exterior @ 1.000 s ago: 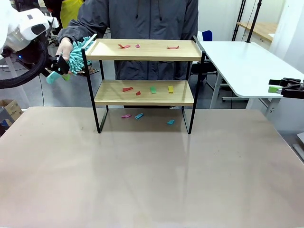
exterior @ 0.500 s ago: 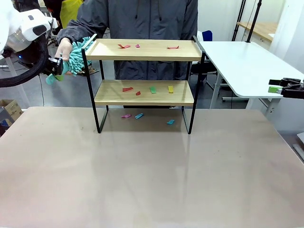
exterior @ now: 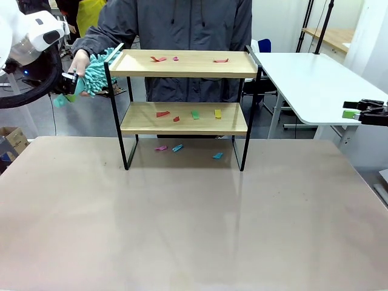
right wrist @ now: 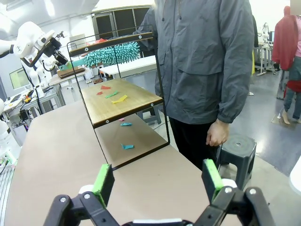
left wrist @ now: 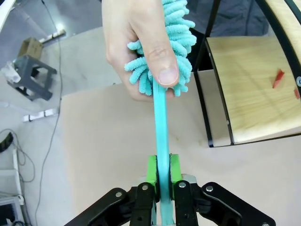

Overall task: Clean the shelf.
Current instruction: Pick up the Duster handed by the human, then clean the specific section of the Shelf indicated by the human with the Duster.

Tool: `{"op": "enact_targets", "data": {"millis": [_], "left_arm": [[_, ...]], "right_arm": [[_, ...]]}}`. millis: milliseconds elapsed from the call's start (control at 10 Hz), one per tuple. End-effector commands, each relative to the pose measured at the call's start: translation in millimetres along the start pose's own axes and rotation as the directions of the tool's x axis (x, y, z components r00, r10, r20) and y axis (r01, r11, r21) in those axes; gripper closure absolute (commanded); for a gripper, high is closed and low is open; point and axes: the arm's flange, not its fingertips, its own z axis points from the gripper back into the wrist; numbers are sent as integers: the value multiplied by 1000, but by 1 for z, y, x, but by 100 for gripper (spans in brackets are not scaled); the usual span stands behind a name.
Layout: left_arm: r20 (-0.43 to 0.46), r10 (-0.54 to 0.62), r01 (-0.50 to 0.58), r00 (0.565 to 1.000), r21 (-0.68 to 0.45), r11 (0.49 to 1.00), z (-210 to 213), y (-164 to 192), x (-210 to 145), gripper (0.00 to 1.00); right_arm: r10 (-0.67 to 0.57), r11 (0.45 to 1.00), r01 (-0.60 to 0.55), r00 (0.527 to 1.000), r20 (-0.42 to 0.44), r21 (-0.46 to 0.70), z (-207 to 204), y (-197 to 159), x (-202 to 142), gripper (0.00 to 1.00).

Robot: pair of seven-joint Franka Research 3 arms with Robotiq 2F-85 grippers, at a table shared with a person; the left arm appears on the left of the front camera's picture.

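The shelf (exterior: 182, 63) stands at the table's far side, with coloured paper scraps (exterior: 195, 114) on both wooden boards and on the table beneath. A person's hand (exterior: 79, 60) holds the fluffy head of a teal duster (exterior: 97, 71) beside the shelf's top left corner. My left gripper (exterior: 68, 85) is shut on the duster's flat teal handle (left wrist: 160, 136), its green pads (left wrist: 151, 170) pressed to both sides. The thumb of the hand (left wrist: 160, 56) rests on the duster head (left wrist: 178, 42). My right gripper (exterior: 357, 110) hangs open far to the right; its fingers (right wrist: 104, 181) stand wide apart, facing the shelf (right wrist: 117, 101).
The person (exterior: 182, 24) stands right behind the shelf. A white side table (exterior: 309, 79) sits at the back right. A stool (right wrist: 237, 146) is beside the person's legs. The wide table surface (exterior: 182, 224) in front of the shelf is bare.
My left gripper has closed on the duster's handle and shifted slightly left. The person's hand still holds the duster head. The right arm has not moved.
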Motion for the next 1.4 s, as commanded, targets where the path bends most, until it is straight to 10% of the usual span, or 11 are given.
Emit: {"op": "enact_targets", "data": {"millis": [0, 1300], "left_arm": [[-15, 43, -43, 999, 42, 998, 3, -4, 2, 100], [-11, -70, 69, 998, -43, 997, 15, 26, 1, 87]], "right_arm": [[5, 1000, -5, 1000, 2, 1, -1, 1, 3, 0], [5, 1000, -5, 1000, 2, 1, -1, 1, 3, 0]]}}
